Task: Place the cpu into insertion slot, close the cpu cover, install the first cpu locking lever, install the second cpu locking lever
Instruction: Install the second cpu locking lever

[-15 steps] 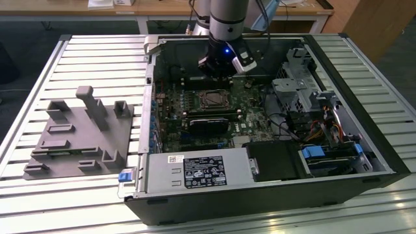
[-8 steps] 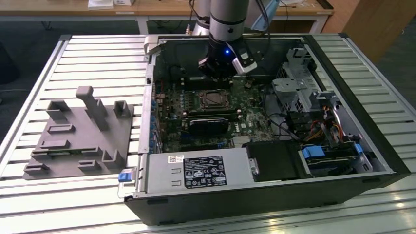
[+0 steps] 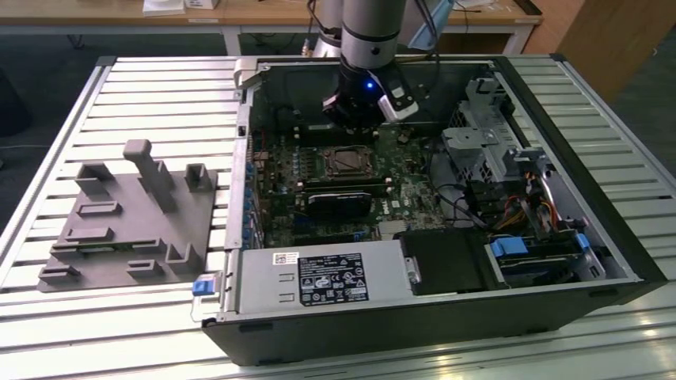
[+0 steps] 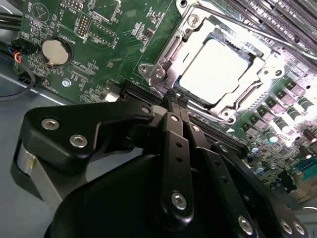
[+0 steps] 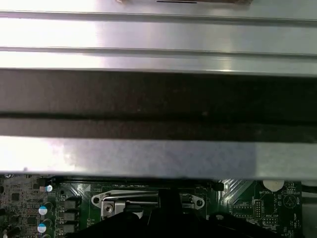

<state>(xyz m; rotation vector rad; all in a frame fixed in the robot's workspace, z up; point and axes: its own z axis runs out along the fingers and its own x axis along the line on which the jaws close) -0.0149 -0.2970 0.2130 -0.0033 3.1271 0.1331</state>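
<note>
One arm, and we see its gripper (image 3: 357, 119) down inside the open PC case (image 3: 591, 229) in the exterior view, hanging over the far edge of the motherboard (image 3: 407, 207), just beyond the insertion slot (image 3: 346, 161).

In the second wrist view the cpu (image 4: 217, 70) sits flat in the socket, pale metal top facing up. The cpu cover (image 4: 225, 106) lies down around it, framing the chip on all sides. A thin locking lever (image 4: 257, 30) runs along the socket's side nearest the RAM slots (image 4: 292, 15); we can't tell if it is latched.

The gripper (image 4: 175, 100) has its black fingers (image 4: 174, 144) pressed together, tips meeting with nothing between them, right at the socket's corner by a mounting screw (image 4: 159, 73). Contact with the board or frame: can't tell.

A coin cell battery (image 4: 53, 51) sits well apart from the socket on the green board.

First wrist view: case wall (image 5: 158, 94) across most of it, silvery socket frame (image 5: 130, 197) below with the gripper's dark body against it.

Exterior view also shows a grey fixture block (image 3: 132, 218) on the slatted table (image 3: 169, 87), outside the case toward the exterior view's left, and the power supply (image 3: 322, 279) along the near side.
</note>
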